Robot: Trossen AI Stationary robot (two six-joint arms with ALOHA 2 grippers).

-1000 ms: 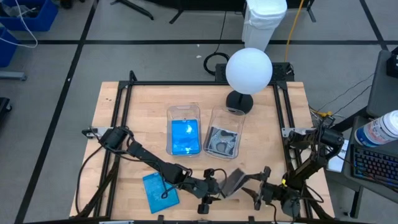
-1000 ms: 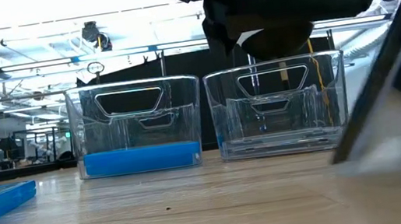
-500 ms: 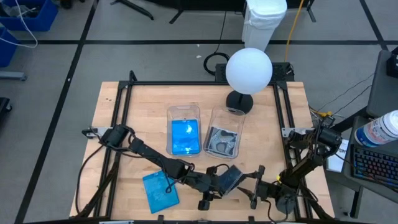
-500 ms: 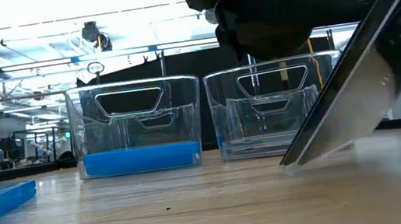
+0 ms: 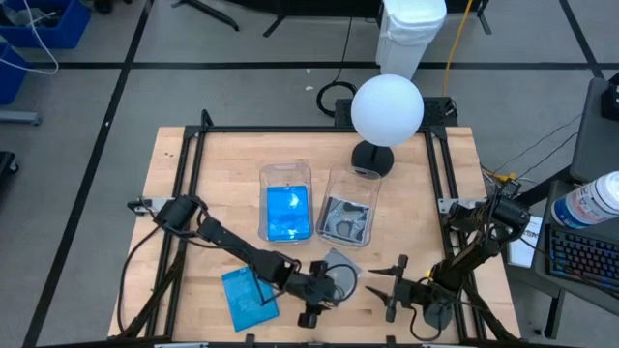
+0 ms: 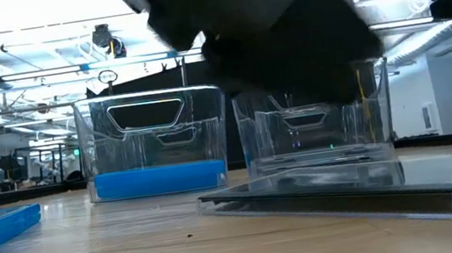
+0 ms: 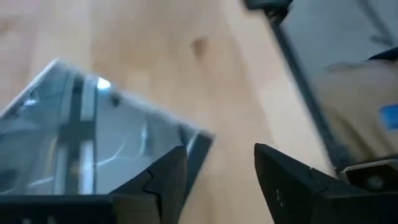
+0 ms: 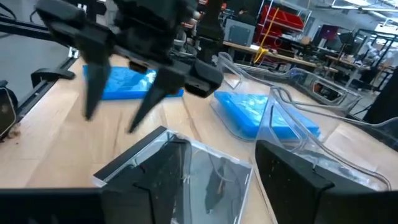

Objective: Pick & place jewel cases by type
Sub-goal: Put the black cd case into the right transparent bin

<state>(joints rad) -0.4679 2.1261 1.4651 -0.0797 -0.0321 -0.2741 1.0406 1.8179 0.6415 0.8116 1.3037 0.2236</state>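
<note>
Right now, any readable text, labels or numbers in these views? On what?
None readable.
Clear jewel case lying flat on the table, near the left gripper: no print visible.
Blue jewel case: plain, no lettering.
Bottle past the table's right edge: has a label, too small to read.
Screens in the room behind, low view: blurred.

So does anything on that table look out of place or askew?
Mostly tidy. The clear jewel case lies flat but turned askew in front of the tubs, and a blue jewel case sits loose near the front edge, not in the tub holding blue ones.
</note>
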